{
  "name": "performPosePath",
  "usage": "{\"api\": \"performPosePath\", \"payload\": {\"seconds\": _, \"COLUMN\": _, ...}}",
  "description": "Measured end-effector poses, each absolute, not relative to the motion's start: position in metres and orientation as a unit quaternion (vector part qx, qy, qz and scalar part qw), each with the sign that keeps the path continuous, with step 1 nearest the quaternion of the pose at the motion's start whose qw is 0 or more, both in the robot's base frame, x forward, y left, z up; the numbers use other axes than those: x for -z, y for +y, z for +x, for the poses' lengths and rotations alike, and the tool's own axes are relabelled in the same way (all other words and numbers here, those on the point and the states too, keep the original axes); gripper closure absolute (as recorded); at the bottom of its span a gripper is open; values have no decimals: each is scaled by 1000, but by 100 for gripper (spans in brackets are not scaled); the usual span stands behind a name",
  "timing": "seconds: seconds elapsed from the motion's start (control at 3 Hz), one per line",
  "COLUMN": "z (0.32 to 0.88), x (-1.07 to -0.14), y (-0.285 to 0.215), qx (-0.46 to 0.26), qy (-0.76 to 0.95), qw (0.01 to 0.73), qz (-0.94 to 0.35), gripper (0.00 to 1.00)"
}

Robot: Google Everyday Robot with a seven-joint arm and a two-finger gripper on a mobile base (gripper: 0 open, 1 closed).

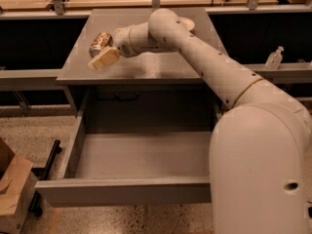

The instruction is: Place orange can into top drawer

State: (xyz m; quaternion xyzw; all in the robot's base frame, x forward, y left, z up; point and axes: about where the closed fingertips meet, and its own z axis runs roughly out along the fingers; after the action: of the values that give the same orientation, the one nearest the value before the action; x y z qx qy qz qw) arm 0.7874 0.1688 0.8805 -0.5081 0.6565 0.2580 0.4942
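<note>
The orange can (99,43) lies on its side on the left part of the grey cabinet top (146,67), orange-brown with a shiny end. My gripper (104,54) reaches in from the right and sits right against the can's near side, low over the cabinet top. It is open and does not grip the can. The top drawer (141,155) is pulled wide open below the cabinet top, and its plain grey inside holds nothing.
A white bowl (188,23) sits on the cabinet top behind my arm. A clear bottle (275,57) stands on a ledge at the right. A cardboard box (12,189) sits on the floor left of the drawer front.
</note>
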Motion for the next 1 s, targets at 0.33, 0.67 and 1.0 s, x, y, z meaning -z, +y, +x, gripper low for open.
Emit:
{"api": "performPosePath", "payload": {"seconds": 0.33, "z": 809, "x": -865, "y": 180, "qx": -265, "qy": 659, "qw": 509, "qz": -485, "gripper": 0}}
{"api": "performPosePath", "payload": {"seconds": 0.67, "z": 834, "x": -855, "y": 188, "qx": -267, "qy": 658, "qw": 525, "qz": -469, "gripper": 0}}
{"api": "performPosePath", "payload": {"seconds": 1.0, "z": 856, "x": -851, "y": 191, "qx": -264, "qy": 657, "qw": 539, "qz": -456, "gripper": 0}}
